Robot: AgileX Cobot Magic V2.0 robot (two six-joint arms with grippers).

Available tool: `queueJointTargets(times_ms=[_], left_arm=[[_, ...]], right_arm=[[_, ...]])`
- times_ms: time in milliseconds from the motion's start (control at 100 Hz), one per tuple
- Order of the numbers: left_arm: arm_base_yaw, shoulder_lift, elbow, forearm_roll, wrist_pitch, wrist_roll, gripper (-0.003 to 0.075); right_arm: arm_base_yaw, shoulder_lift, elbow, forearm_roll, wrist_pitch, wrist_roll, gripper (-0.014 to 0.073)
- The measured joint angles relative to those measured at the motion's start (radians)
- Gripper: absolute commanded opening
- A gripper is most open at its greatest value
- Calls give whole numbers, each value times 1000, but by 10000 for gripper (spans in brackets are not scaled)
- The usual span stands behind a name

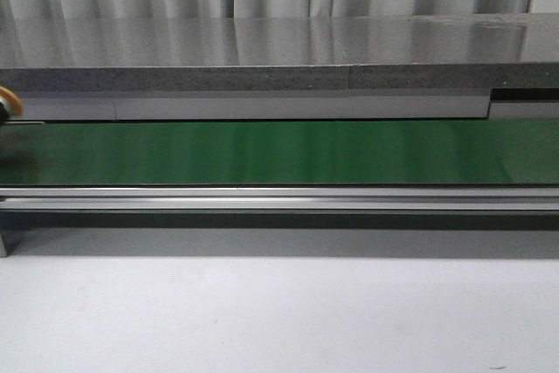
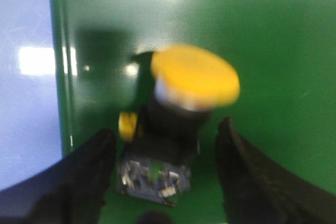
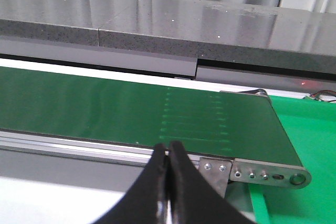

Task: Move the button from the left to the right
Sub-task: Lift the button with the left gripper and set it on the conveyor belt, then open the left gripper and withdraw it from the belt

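While the button [image 2: 173, 129] lies on the green belt [image 2: 273, 51] at its far left end, the left gripper [image 2: 165, 174] is released, one finger on either side and neither clearly touching. It lies tipped, yellow cap pointing away from the fingers. The right gripper [image 3: 169, 182] is clenched on nothing near the belt's right end, so the left arm is far nearer.

No readable text, labels or numbers anywhere.

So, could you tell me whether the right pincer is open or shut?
Shut: the right pincer's two black fingers meet tip to tip, holding nothing.
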Motion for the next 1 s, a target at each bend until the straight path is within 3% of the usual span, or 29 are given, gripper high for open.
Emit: queueJointTargets(times_ms=[500,740,1000], left_arm=[[-2,-67,6,-5,-19,0,487],[-2,-314,78,-8,-116,10,487],[-2,-687,336,-10,-292,37,487]], right_arm=[[0,0,0,0,0,0,-68],[0,0,0,0,0,0,-68],[0,0,0,0,0,0,-68]])
